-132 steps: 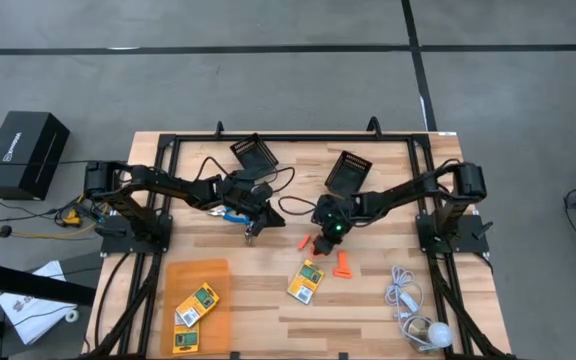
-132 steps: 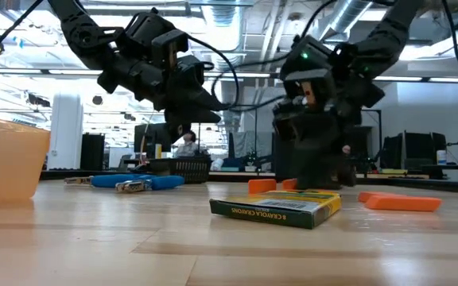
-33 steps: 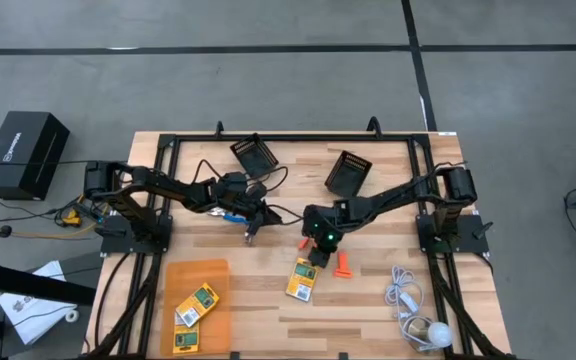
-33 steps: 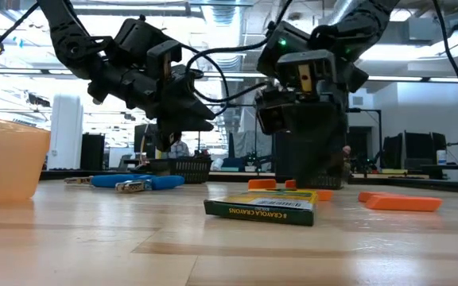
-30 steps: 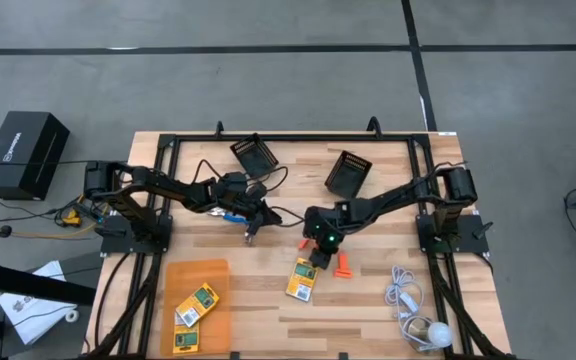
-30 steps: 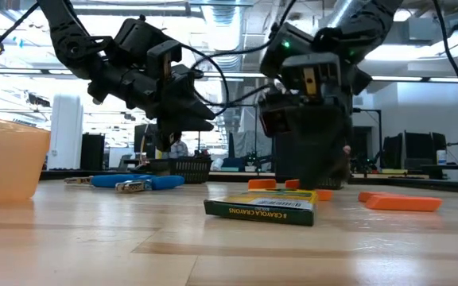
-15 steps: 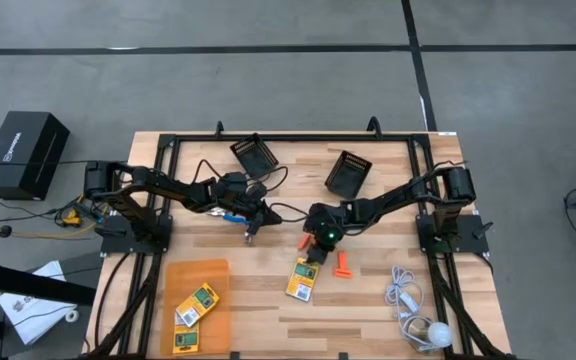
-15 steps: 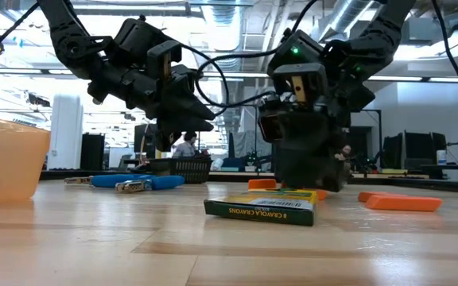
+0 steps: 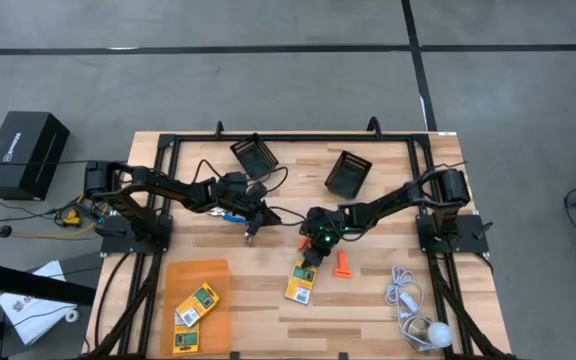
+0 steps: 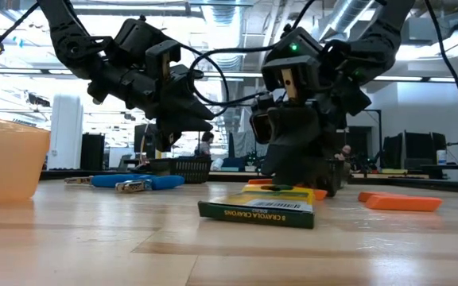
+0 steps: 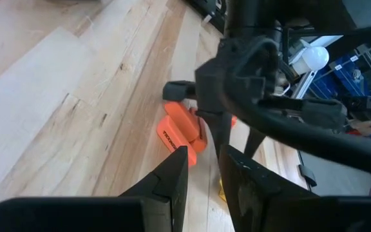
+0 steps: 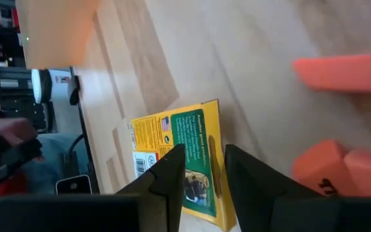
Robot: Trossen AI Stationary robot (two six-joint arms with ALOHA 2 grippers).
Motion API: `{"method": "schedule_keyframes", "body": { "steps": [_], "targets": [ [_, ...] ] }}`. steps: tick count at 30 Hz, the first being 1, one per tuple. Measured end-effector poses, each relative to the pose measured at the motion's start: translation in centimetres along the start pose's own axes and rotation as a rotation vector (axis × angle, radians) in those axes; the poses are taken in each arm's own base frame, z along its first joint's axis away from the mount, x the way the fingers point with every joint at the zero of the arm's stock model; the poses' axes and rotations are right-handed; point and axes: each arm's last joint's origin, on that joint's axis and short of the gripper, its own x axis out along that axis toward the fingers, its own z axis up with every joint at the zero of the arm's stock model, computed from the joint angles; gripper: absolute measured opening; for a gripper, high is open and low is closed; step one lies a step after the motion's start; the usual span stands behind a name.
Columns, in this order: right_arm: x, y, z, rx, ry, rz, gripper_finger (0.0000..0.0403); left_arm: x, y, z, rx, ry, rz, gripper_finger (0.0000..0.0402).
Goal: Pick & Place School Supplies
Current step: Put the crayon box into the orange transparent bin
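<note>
Crayon box (image 9: 303,283) lies flat on the worktop (image 9: 368,300), mid-front; long axis runs near-to-far, leaning slightly rightward at the far end. Yellow-and-green face up, dark green side panel with lettering toward the low camera (image 10: 257,213).

Right gripper (image 9: 313,258) low at the box's far end, fingers (image 12: 172,174) slightly apart, the box's edge between them; touching the box or not, cannot tell.

Orange pieces (image 9: 342,264) just right of the box, one more (image 9: 305,243) beyond the gripper.

Two more crayon boxes (image 9: 196,305) in the orange tray (image 9: 183,275), front left.

Left gripper (image 9: 251,226) hovers left of centre, fingers (image 11: 172,177) narrowly apart, empty; blue-handled pliers (image 9: 230,214) beside it
</note>
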Motion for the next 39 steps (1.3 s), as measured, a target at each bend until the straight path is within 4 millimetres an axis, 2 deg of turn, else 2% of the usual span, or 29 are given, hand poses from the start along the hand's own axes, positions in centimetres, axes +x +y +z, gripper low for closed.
{"method": "schedule_keyframes", "body": {
  "steps": [7, 9, 12, 19, 25, 33, 39],
  "targets": [
    [0.1, -0.1, -0.1, 0.004, 0.008, -0.007, 0.0093, 0.0, 0.0, 0.0, 0.004, 0.002, 0.001, 0.0085],
    [0.1, -0.2, -0.2, 0.005, 0.004, -0.020, 0.0069, 0.0, 0.0, 0.0, 0.005, 0.002, 0.001, 0.0085],
    [0.0, -0.3, -0.1, -0.009, 0.000, -0.036, 0.0014, 0.0, 0.0, 0.0, 0.005, 0.002, 0.001, 0.0085],
    [-0.1, -0.5, 0.2, -0.007, -0.017, -0.033, 0.0001, 0.0, 0.0, 0.0, 0.006, 0.001, 0.000, 0.0085],
    [-0.5, -0.1, 2.0, -0.015, -0.050, -0.018, 0.0000, 0.0, 0.0, 0.1, 0.009, -0.010, 0.002, 0.0085],
    [-1.9, 2.5, 5.0, -0.068, -0.098, 0.098, 0.0000, 0.0, 0.1, 0.3, 0.012, -0.048, 0.040, 0.0085],
    [-2.8, 5.3, 7.3, -0.126, -0.136, 0.186, 0.0000, -0.7, 1.4, 1.4, -0.010, -0.135, 0.126, 0.0085]
  ]
}}
